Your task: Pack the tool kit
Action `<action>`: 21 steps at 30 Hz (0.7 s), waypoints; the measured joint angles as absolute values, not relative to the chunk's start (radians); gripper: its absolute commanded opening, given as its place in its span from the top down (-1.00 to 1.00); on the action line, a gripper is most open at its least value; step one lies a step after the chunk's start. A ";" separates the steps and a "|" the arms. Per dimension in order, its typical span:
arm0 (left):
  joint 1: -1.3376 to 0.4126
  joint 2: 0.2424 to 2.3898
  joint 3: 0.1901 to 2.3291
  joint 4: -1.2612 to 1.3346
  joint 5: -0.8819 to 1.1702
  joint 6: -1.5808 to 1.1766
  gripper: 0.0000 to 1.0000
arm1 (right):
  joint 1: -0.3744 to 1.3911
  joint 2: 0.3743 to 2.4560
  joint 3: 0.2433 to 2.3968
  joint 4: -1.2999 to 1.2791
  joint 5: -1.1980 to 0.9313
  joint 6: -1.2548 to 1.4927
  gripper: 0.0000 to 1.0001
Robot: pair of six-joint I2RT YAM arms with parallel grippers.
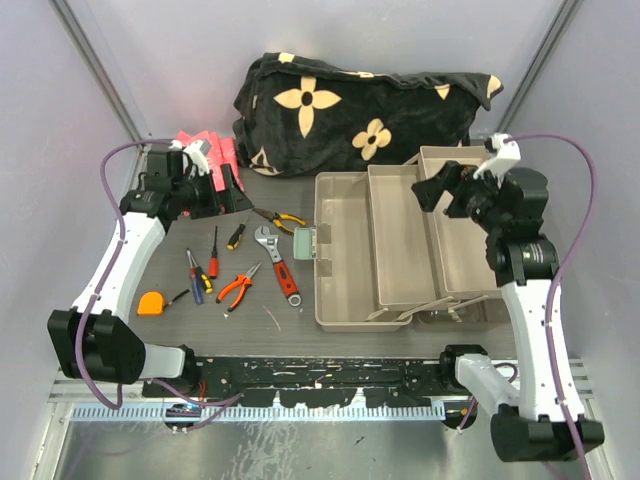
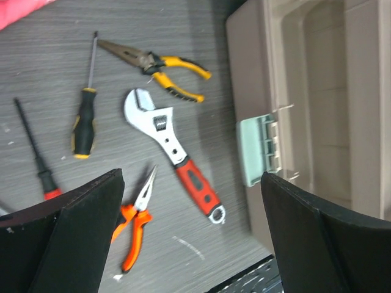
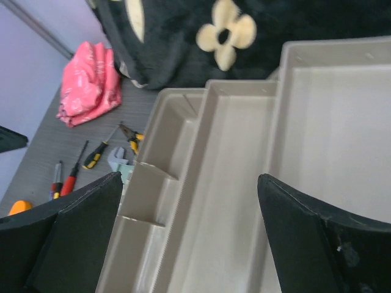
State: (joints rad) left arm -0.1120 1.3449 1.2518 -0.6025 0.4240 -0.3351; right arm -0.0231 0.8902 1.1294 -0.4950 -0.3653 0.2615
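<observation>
The tool kit's box [image 1: 345, 255] stands open right of centre, its beige trays [image 3: 244, 183] folded out and bare where they show. Left of it on the table lie yellow-handled pliers [image 2: 162, 67], a red-handled wrench [image 2: 174, 152], orange pliers [image 2: 137, 223], four screwdrivers [image 1: 212, 255] and an orange tape measure [image 1: 152, 303]. My left gripper [image 2: 192, 238] hangs open above the tools at the back left [image 1: 225, 188], holding nothing. My right gripper [image 3: 189, 238] hovers open over the trays [image 1: 437, 188], also with nothing in it.
A black blanket with cream flowers [image 1: 360, 110] is bunched at the back, touching the box's far side. A pink cloth [image 1: 205, 150] lies at the back left corner. The box's pale green latch [image 2: 259, 149] faces the tools. Walls close in on both sides.
</observation>
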 measured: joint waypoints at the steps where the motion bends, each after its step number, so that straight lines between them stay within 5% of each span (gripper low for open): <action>1: -0.106 1.339 1.253 -0.628 0.417 -0.309 -0.93 | -0.005 0.914 1.148 -0.485 -0.366 0.264 -0.94; 12: -0.107 1.306 1.255 -0.768 0.383 -0.206 -0.87 | 0.435 1.478 1.673 -0.443 -0.216 0.241 -0.97; 21: -0.288 1.315 1.062 -0.573 0.206 -0.495 -0.83 | 0.542 1.436 1.512 -0.473 -0.007 0.221 -1.00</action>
State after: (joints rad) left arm -0.2882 1.3148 1.0618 -0.5728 0.2058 -0.4946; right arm 0.5423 1.4364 1.5124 -0.4732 -0.0071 0.2211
